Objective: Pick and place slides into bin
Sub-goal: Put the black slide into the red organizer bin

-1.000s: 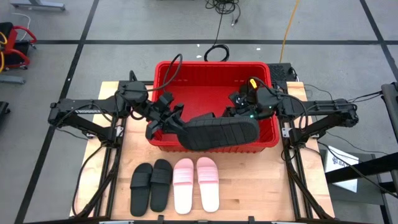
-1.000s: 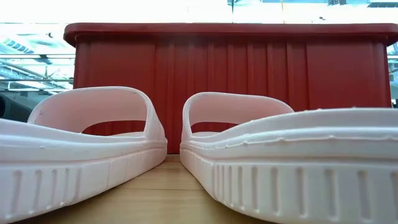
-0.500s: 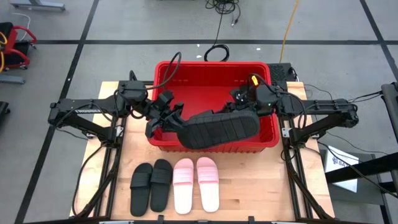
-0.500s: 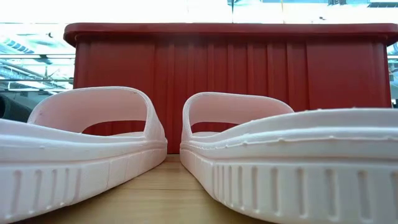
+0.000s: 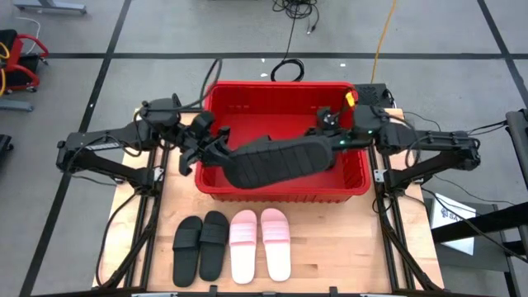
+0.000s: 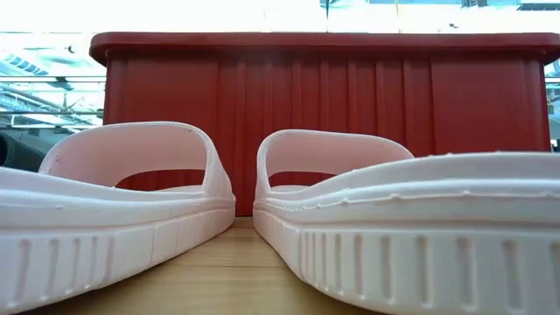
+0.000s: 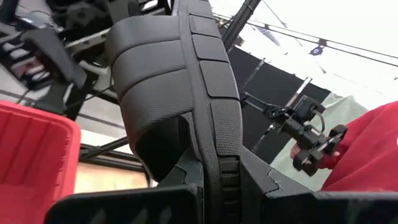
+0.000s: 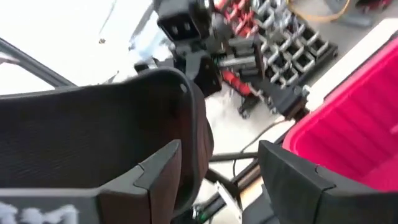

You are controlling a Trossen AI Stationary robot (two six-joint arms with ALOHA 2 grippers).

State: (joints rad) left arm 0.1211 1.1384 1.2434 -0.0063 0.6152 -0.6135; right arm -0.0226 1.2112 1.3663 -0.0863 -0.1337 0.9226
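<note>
1. The left arm is reaching in from the table's nine o'clock side, elbow bent, its forearm angling toward the bin's left wall.
2. The left gripper (image 5: 216, 153) is hanging over the left rim of the red bin (image 5: 285, 191), its fingers pinching one end of a black sandal (image 5: 276, 160); in the left wrist view the sandal (image 7: 180, 93) is rising straight up from between the two dark fingers, sole ridges showing.
3. That black sandal is lying roughly level above the bin's middle, sole side up, stretching from the left gripper toward three o'clock.
4. On the bare wood at the bin's six o'clock side, four more sandals are sitting side by side: a black pair (image 5: 200, 244) at the left and a pink pair (image 5: 260, 244) just beside it at the right.
5. In the low view the pink pair (image 6: 131, 210) is filling the foreground with the bin's ribbed wall (image 6: 324, 96) standing behind.
6. The right arm is stretching in from three o'clock, forearm nearly level, wrist over the bin's right rear corner.
7. The right gripper (image 5: 328, 132) is sitting at the sandal's right end; in the right wrist view its fingers (image 8: 298, 180) are standing spread, with the sandal (image 8: 93, 143) beside one finger and not clamped.
</note>
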